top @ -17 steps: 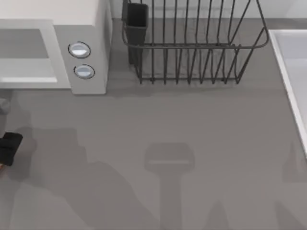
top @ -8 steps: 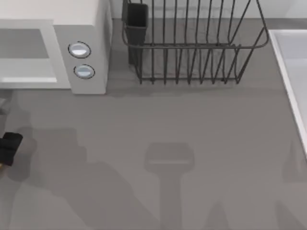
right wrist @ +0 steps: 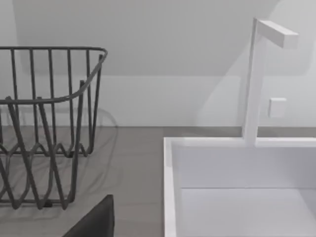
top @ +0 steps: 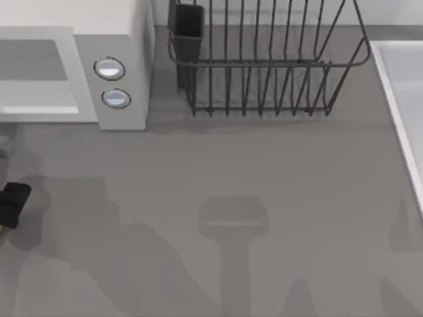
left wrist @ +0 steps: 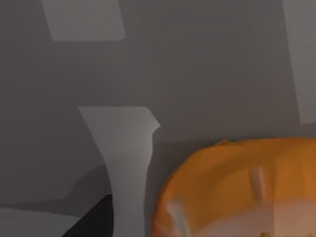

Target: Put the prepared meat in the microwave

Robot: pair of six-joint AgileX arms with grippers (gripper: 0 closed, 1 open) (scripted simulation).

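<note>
The left claw (top: pixel 12 201) sits at the far left edge of the counter (top: pixel 264 165) in the top view, a black block in front of the microwave (top: pixel 73 66) and apart from it — whether its fingers are spread or closed I cannot tell. A sliver of orange shows just below the black block at the picture's edge. In the left wrist view the prepared meat (left wrist: pixel 237 192) looms very close to the camera: an orange rim curving round a pale pinkish inside, with grey counter behind it; whether the claw actually grips it cannot be told. The microwave stands at the back left, its grey window facing forward and two round buttons (top: pixel 110 69) on its side panel. To its right stands a dark wire dish rack (top: pixel 264 59), with a white sink (right wrist: pixel 237 197) at the counter's right edge — the right wrist view looks across both, a white faucet (right wrist: pixel 256 74) rising behind the sink
</note>
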